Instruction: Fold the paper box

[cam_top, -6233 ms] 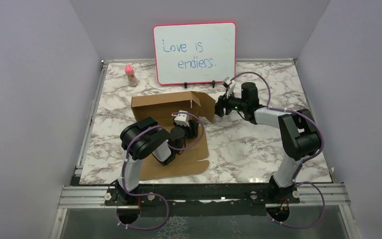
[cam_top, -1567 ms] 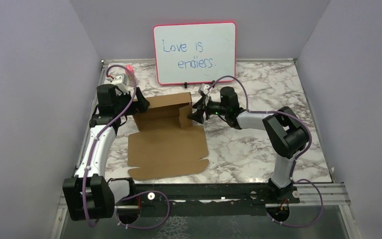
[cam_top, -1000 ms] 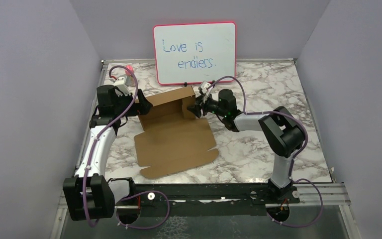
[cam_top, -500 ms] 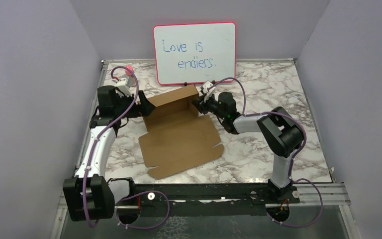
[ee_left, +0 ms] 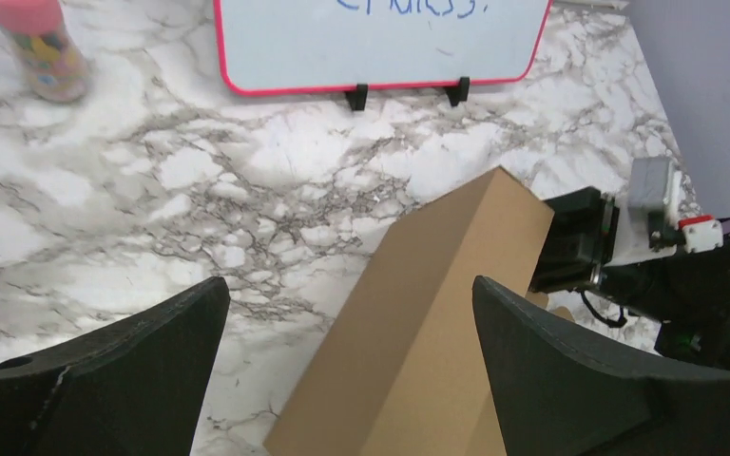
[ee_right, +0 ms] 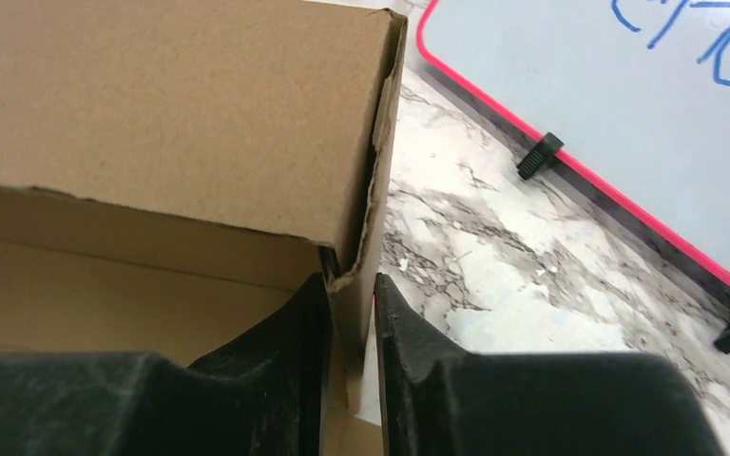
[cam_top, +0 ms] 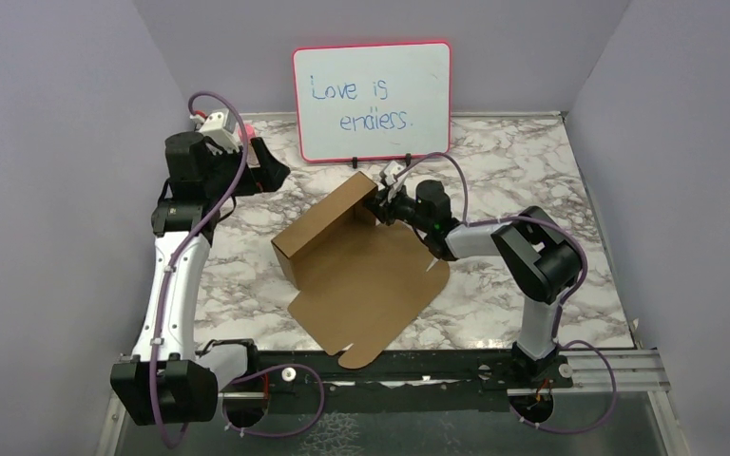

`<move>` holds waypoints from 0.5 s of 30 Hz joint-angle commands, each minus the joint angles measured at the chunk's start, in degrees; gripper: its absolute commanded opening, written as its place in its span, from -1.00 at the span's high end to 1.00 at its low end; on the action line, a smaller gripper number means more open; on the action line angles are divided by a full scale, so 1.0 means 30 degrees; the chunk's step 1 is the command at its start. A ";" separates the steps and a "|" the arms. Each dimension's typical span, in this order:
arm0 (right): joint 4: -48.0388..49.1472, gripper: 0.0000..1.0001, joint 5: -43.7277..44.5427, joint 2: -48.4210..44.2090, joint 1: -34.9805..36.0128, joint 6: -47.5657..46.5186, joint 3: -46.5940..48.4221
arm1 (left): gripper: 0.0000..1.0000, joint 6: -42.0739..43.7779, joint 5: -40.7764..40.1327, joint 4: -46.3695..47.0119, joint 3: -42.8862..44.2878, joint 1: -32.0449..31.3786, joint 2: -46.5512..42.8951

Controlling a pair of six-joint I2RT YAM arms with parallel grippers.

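Behind paper box (cam_top: 361,271), whiteboard (cam_top: 373,100) reading "Love is endless."

Even, diffuse light from above fills all three views. The marble table (cam_top: 523,180) carries only faint, soft-edged shadows beside the paper box (cam_top: 371,275); the whiteboard (cam_top: 373,100) is bright, without harsh glare. The top view is sharp; close to the wrist lens, the right gripper (ee_right: 350,285) fingers (ee_right: 271,380) are dark and slightly soft.

Matt brown cardboard — paper box (cam_top: 361,271); smooth marble-look table (cam_top: 518,166), perhaps laminate.
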 commanded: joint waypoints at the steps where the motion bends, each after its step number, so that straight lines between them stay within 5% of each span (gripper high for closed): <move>1: -0.0459 0.47 -0.1184 -0.0707 0.0221 -0.0449 -0.0338 | -0.98 0.0217 -0.1359 -0.0568 0.1538 -0.0097 0.0100; 8: -0.0749 0.46 -0.1698 -0.0712 0.0236 -0.0433 -0.0252 | -0.93 -0.0129 0.2575 -0.0167 0.2108 -0.0531 0.2807; 15: -0.1092 0.45 -0.1912 -0.0606 0.0221 -0.0449 -0.0135 | -0.93 -0.0468 0.3175 0.0834 0.2762 -0.3343 0.5883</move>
